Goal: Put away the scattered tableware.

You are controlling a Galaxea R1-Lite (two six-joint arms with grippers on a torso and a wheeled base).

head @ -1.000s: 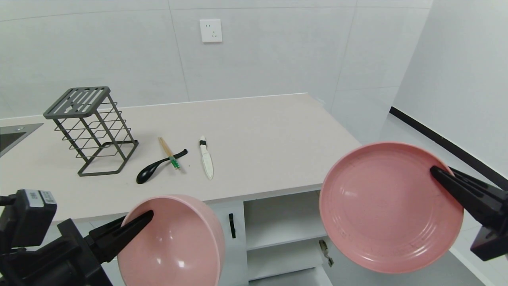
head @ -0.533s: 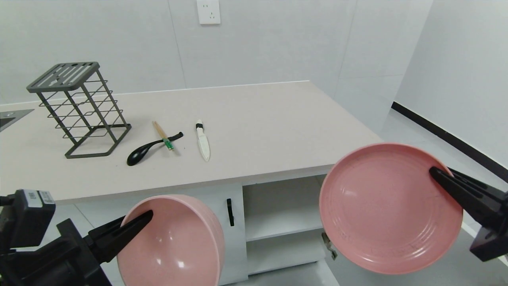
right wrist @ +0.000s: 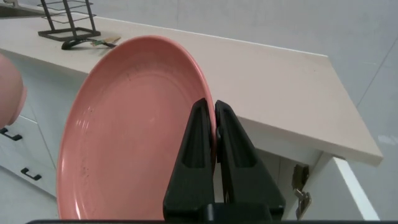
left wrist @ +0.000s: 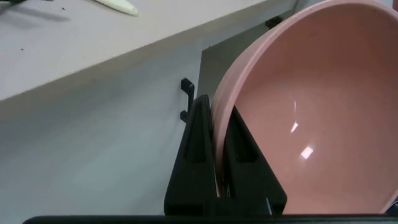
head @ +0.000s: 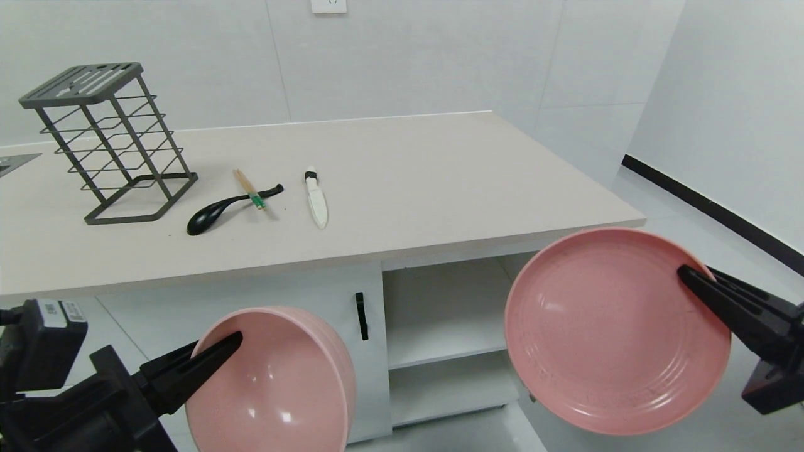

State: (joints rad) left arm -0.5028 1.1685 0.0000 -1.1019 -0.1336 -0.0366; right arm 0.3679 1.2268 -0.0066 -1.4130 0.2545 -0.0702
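Head view, in hand: pink bowl (head: pixel 276 383) gripped by its rim in the closed left jaws, pink plate (head: pixel 612 333) likewise in the right jaws, both before the open cabinet (head: pixel 440 339)
Left on counter (head: pixel 440 176): spoon (head: pixel 210 215), chopsticks (head: pixel 248 188), knife (head: pixel 316 199) near the rack (head: pixel 107 141)
Progress: apparently early, nothing stowed yet

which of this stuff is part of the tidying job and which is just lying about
Job:
pink bowl, in left gripper
pink plate, in right gripper
black spoon
chopsticks
white knife
open cabinet, the likely destination

Just there:
wire rack, use unclear
wall socket

Pink bowl (head: pixel 276 376), lower rim off-frame
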